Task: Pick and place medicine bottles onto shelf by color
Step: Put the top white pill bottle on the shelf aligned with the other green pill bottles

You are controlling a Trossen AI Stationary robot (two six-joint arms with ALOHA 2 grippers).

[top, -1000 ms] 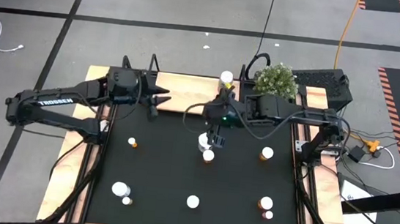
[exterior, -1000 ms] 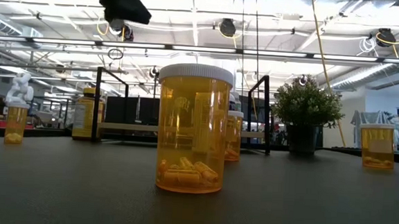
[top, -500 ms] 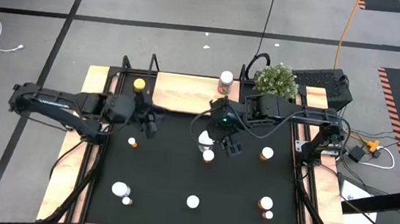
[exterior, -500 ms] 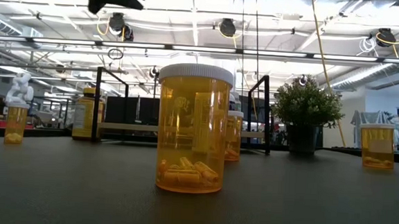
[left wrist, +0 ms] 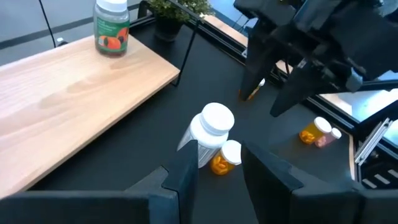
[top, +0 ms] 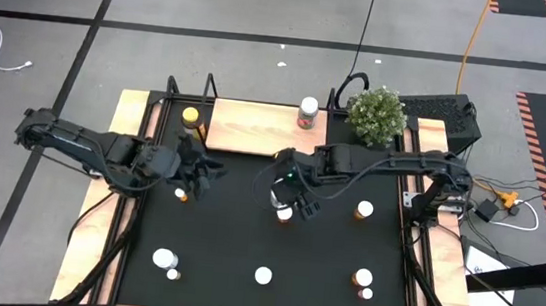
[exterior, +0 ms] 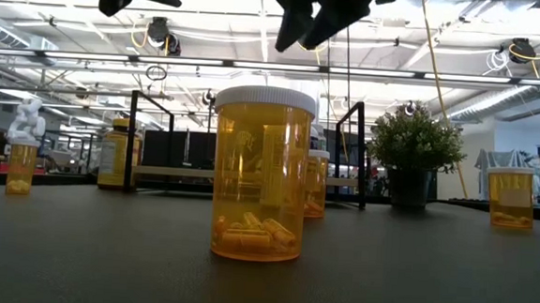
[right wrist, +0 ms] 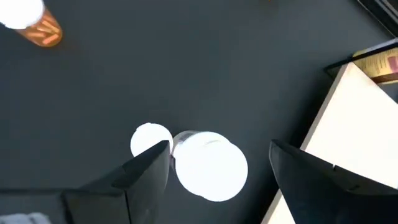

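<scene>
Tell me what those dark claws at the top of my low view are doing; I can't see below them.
Observer: The right gripper hovers over a white bottle in the middle of the mat, its fingers open on either side of the cap.
Operator: And the other claw?
Observer: The left gripper hangs open and empty, close to a small orange bottle.
Operator: Is anything on the shelf besides that yellowish jar?
Observer: A red-labelled bottle stands at the right end of the shelf.
</scene>
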